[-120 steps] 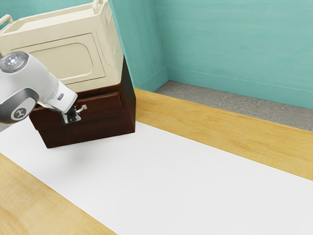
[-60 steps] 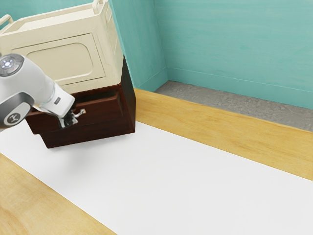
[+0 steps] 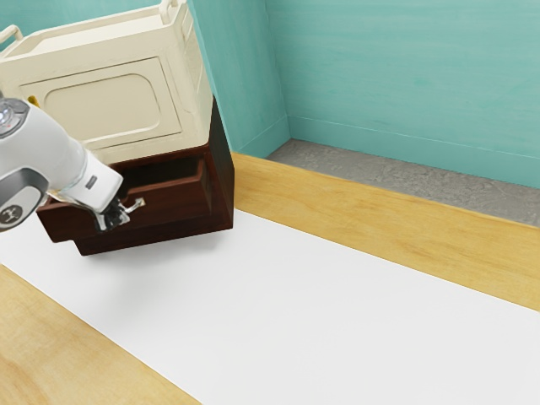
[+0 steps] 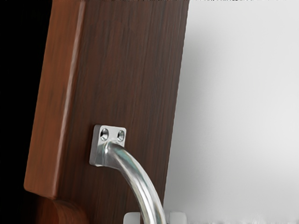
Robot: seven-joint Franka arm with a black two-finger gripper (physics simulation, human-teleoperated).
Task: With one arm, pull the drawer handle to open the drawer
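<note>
Drawer handle: a curved metal bar (image 4: 135,179) on the drawer's front; one end is fixed by a small screwed plate (image 4: 112,135), while the hand hides the far end from me.
Handle's long axis: it looks to run along the width of the front, so the pull should go square to it, straight out from the cabinet.
Gripper: closed in narrow on the bar, a pale fingertip (image 4: 177,218) on either side of it; I take it for a real hold (image 3: 114,218).
Drawer: partly out, its front (image 3: 173,205) standing clear of the cabinet (image 3: 225,177), with a dark gap above.
Way to pull: toward the exterior view's lower left, the side the arm (image 3: 59,160) comes in from.
Step in hand: the pull itself, well under way by my reckoning.
Next: more of the same, level and straight; a twist could slip the grip or bind the drawer.
On top: a cream crate (image 3: 101,101), which a hard jerk might unsettle.
Underneath: a white sheet (image 3: 295,321) over the wooden table (image 3: 354,202).
</note>
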